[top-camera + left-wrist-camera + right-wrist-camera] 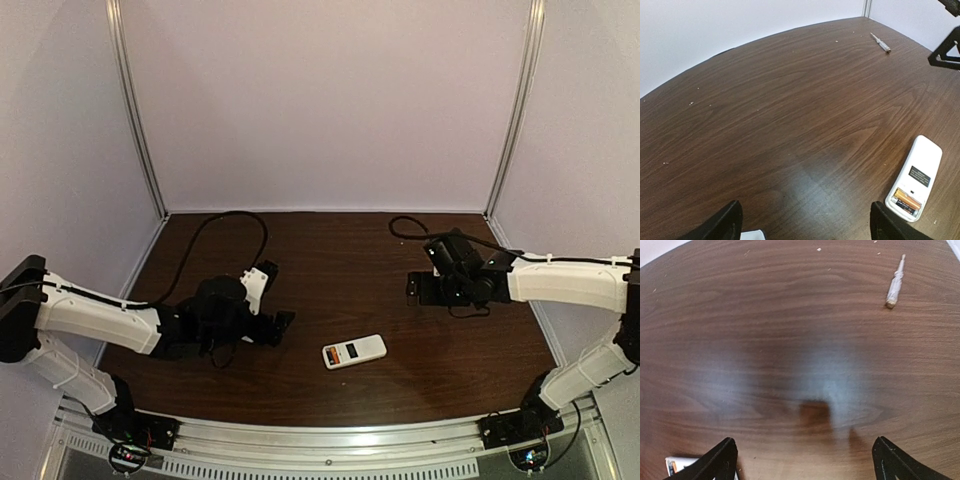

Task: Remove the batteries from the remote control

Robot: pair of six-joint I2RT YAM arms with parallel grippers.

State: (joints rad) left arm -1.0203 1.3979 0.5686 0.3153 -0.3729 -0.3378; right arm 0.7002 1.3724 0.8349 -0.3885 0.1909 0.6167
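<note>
**A:** Where are the batteries point(905, 199)?

**B:** I see them side by side in the open bay of the remote control point(354, 351). It lies flat on the table point(330, 250), bay up, toward the near edge.

**A:** How will they handle?

**B:** I judge them light, stiff, smooth and quick to roll. I'd pinch one across its middle. The remote is light and may slide, so I'd pin the end away from the bay.

**A:** Which way does it point?

**B:** Its long axis runs across the table, bay end toward my left. The cells look to lie crosswise to it.

**A:** The hands?

**B:** My left end effector point(805, 210) and right end effector point(805, 445) both gape, holding nothing, one on each side of the remote and apart from it. A screwdriver point(895, 287) lies farther back.
</note>
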